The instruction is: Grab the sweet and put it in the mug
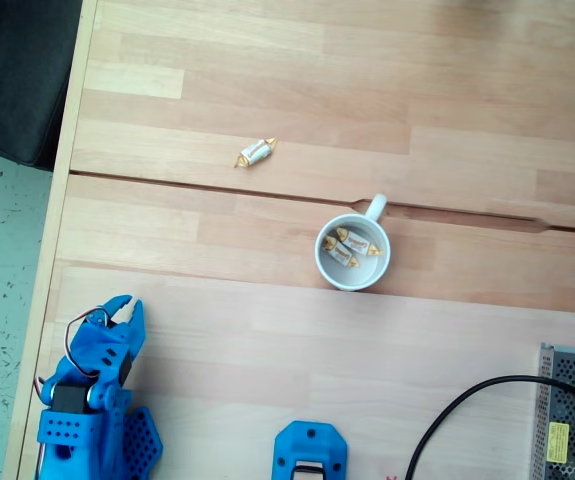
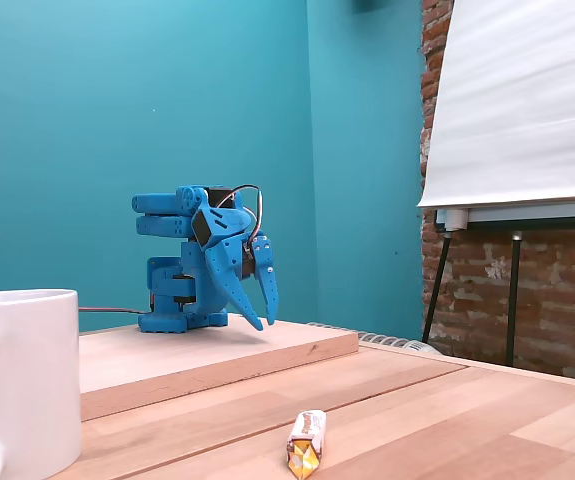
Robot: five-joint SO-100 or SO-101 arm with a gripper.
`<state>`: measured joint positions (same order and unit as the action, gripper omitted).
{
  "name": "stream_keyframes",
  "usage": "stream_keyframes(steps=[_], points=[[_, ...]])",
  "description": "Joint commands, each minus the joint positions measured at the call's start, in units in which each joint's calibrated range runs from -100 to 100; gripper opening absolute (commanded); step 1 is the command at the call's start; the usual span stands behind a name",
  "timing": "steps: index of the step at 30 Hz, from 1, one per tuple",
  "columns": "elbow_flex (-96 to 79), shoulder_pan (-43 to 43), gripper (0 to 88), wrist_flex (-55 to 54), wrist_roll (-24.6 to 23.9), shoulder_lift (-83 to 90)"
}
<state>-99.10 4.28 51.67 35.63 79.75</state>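
In a fixed view from above, one sweet (image 1: pixel 255 152) is lying alone on the wooden worktop (image 1: pixel 267 340), up and to the left of the mug (image 1: pixel 353 252) and well apart from it. The mug is standing upright (its handle pointing up-right) and is holding two more sweets (image 1: pixel 352 247). The blue arm is sitting folded at the lower left, its jaws (image 1: pixel 123 311) far from the lone sweet. In a fixed view from the side, the jaws (image 2: pixel 265 319) are pointing down, slightly spread and holding nothing, while the sweet (image 2: pixel 306 442) is lying near the camera, right of the mug (image 2: pixel 22 385).
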Motion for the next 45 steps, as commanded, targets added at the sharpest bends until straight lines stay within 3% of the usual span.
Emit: stream_keyframes(steps=[1,10,17,31,38,45], points=[[-0.9,-0.1,3.4,0.2,0.1,0.2],[5.4,-1.4,3.9,0.2,-0.9,-0.7],[21.0,-6.2,3.9,0.2,-8.2,-2.7],[47.5,-15.4,4.0,0.0,-9.6,-43.4],[57.4,-21.3,4.0,-0.8,-9.6,-56.4],[66.5,-22.0,4.5,-0.7,-10.0,-66.7]])
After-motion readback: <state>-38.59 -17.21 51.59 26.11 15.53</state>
